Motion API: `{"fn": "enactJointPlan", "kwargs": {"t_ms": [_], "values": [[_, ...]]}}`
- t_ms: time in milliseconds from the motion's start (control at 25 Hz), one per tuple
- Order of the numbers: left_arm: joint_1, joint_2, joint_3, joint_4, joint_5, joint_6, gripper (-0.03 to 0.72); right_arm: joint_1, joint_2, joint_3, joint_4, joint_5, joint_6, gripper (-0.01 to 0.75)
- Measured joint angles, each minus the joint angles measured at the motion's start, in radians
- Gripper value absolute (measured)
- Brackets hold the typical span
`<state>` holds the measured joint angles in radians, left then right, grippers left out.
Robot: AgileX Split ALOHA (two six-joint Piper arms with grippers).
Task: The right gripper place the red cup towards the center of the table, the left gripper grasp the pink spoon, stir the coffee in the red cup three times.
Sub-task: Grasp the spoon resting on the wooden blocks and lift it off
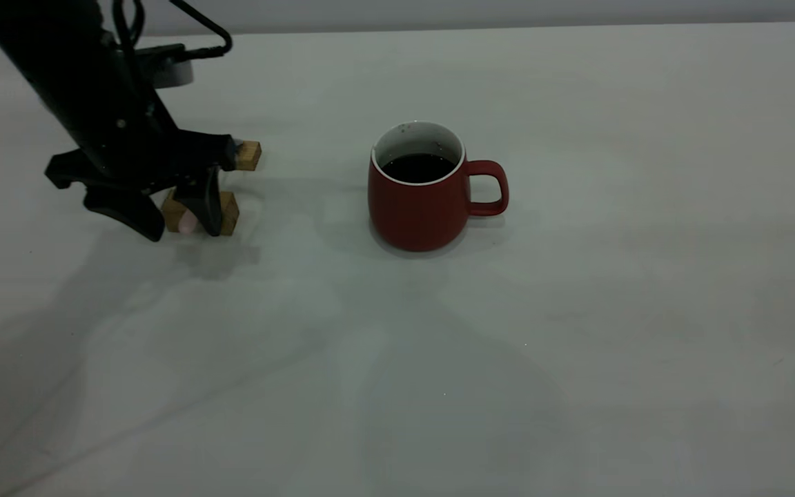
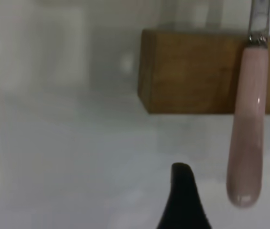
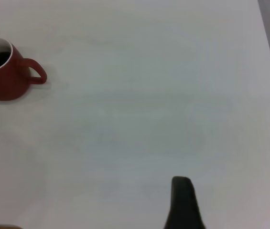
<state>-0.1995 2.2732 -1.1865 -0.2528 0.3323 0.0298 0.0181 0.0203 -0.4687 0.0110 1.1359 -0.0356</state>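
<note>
Your left hand (image 1: pixel 180 221) is the one that matters here: it hangs low at the left side of the worktop (image 1: pixel 577 310) with its two black fingers spread apart, gripping nothing, straddling the near wooden block (image 1: pixel 228 212). The spoon (image 2: pixel 247 129) lies right there. In the left wrist view its pale pink handle crosses the block's edge and its free end hangs past the block, just beside the one fingertip (image 2: pixel 181 174) that shows, not touching it. Its metal neck runs on away from the hand. In the outside view only a pink tip (image 1: pixel 188 223) peeks out between the fingers. So the handle's long axis appears to run roughly in line with the finger in view; the fingers look set to close across it from either side, though the second finger is out of sight in the wrist view.

A second block (image 1: pixel 248 155) sits just behind the hand. The cup (image 1: pixel 417 207), with dark coffee (image 1: pixel 417 167) inside, stands well to the right near mid-worktop, handle pointing away from your left hand. Your right hand (image 3: pixel 185 200) is far off, beyond the cup's handle side; it is open
</note>
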Motion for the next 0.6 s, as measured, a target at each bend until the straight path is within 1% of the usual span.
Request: {"fn": "enactJointPlan", "kwargs": {"t_ms": [80,160,240,320,400,440,600], "values": [[0.0,0.019,-0.016,-0.001,0.01,0.0,0.575,0.0,0.0,0.0,0.0,0.0,0.0,0.585],[0.0,0.025,-0.019,-0.001,0.015,0.0,0.517,0.0,0.0,0.0,0.0,0.0,0.0,0.585],[0.0,0.027,-0.019,-0.001,0.019,0.0,0.437,0.0,-0.001,0.0,0.0,0.0,0.0,0.585],[0.0,0.027,-0.019,-0.001,0.02,0.0,0.331,0.0,-0.001,0.0,0.0,0.0,0.0,0.585],[0.0,0.027,-0.022,-0.001,0.021,-0.003,0.188,0.0,-0.001,0.0,0.0,0.0,0.0,0.585],[0.0,0.027,-0.024,-0.001,0.021,-0.009,0.164,0.0,-0.001,0.0,0.0,0.0,0.0,0.585],[0.0,0.021,-0.028,-0.005,0.038,-0.036,0.166,0.0,-0.001,0.0,0.0,0.0,0.0,0.585]]}}
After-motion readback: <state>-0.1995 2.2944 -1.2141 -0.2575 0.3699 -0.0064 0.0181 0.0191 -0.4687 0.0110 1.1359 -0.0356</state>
